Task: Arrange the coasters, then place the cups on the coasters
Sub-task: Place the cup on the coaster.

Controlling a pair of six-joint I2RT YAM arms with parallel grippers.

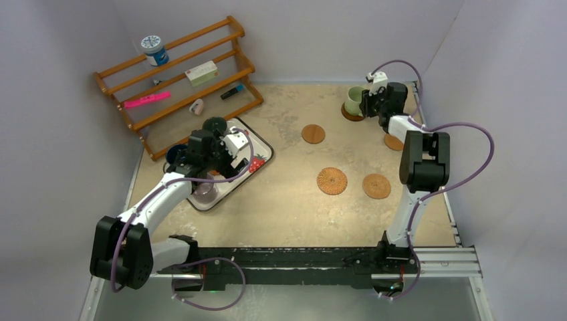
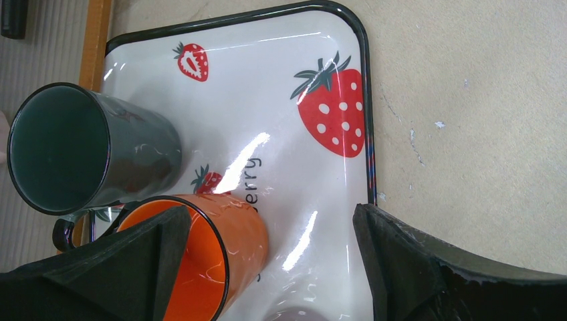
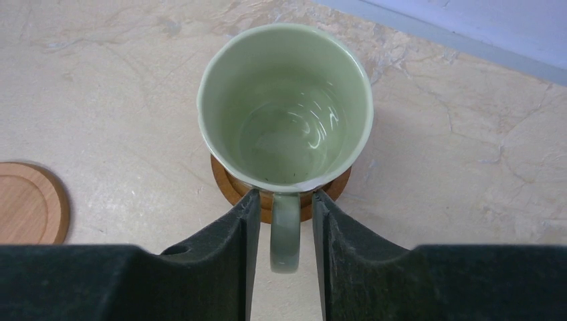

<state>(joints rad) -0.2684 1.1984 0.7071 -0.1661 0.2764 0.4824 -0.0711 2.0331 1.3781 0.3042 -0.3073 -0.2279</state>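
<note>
Currently five coasters (image 1: pixel 376 186) on table (image 1: pixel 287 207); one green cup (image 3: pixel 286 114) atop one.

Bright, even overhead light is filling my 3 views; glare is streaking the tray (image 2: pixel 267 87) and the green cup (image 3: pixel 287 114).

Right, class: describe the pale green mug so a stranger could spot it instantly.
Find the beige table's far right corner. There the pale green mug stands on a brown coaster, handle between the fingers of the right end effector. It is the only mug on a coaster.
</note>
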